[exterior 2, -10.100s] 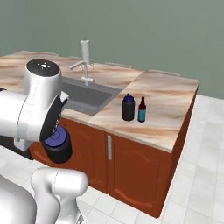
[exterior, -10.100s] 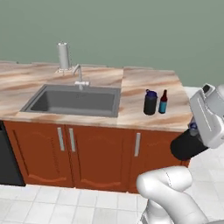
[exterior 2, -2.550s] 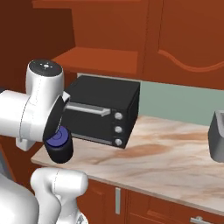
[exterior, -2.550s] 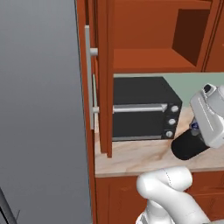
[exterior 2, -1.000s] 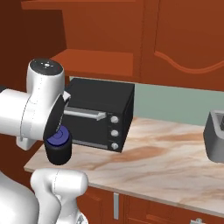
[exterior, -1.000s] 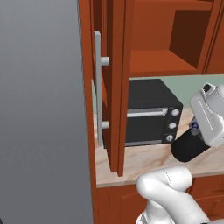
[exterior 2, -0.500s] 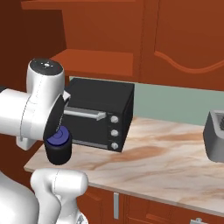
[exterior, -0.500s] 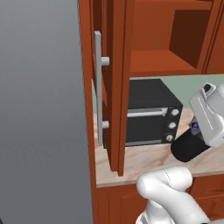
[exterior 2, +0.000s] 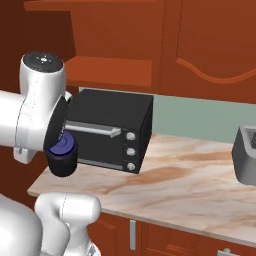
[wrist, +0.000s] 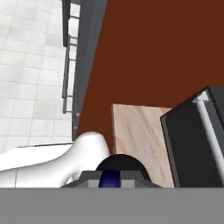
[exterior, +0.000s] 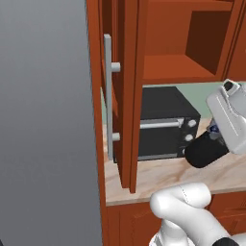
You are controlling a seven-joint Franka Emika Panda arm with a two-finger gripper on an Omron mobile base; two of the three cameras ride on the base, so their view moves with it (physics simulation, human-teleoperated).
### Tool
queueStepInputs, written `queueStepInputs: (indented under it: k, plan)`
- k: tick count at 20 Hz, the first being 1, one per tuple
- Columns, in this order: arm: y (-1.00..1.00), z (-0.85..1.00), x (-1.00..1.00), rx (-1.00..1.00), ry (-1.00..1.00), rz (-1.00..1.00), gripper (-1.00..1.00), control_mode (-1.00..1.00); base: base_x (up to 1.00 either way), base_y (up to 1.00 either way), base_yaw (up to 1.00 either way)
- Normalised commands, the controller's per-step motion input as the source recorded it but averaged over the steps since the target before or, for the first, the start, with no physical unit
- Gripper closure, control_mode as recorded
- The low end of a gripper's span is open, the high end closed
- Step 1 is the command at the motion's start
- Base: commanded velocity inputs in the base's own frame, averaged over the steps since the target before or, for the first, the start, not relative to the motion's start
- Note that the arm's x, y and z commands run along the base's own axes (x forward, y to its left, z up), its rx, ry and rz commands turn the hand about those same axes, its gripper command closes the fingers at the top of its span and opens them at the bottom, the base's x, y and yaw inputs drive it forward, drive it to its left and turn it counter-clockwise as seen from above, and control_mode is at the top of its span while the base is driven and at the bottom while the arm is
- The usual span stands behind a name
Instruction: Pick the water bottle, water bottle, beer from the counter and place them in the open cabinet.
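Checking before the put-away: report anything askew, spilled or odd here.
Nothing is spilled or damaged. The one thing off level is the water bottle, carried tilted in the shut claw, lid toward the right base camera, beside the black oven. The open cabinet shelf looks bare.

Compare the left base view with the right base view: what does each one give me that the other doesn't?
Left base view alone: the open cabinet's door edge-on with its grey bar handle, and a tall grey panel. Right base view alone: a grey appliance at the far right and a closed cabinet door. Both: the water bottle carried at the arm's end, the black oven, the counter and the cabinet shelf.
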Motion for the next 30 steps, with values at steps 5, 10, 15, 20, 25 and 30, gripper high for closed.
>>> queueStepInputs:
  k: [5, 10, 15, 20, 25, 30]
  plan:
    - [0.01, 0.36, -0.04, -0.13, -0.1, 0.21, 1.0, -1.0, 0.0, 0.0, 0.0]
    - [0.0, 0.27, -0.13, -0.18, -0.08, 0.29, 1.0, -1.0, 0.0, 0.0, 0.0]
    - [0.0, 0.17, -0.24, -0.25, -0.13, 0.36, 1.0, -1.0, 0.0, 0.0, 0.0]
    - [-0.13, 0.02, -0.16, -0.14, -0.29, 0.44, 1.0, -1.0, 0.0, 0.0, 0.0]
    - [-0.42, 0.0, -0.05, 0.0, -0.43, 0.5, 1.0, -1.0, 0.0, 0.0, 0.0]
    - [-0.42, 0.04, 0.0, 0.0, -0.43, 0.49, 1.0, -1.0, 0.0, 0.0, 0.0]
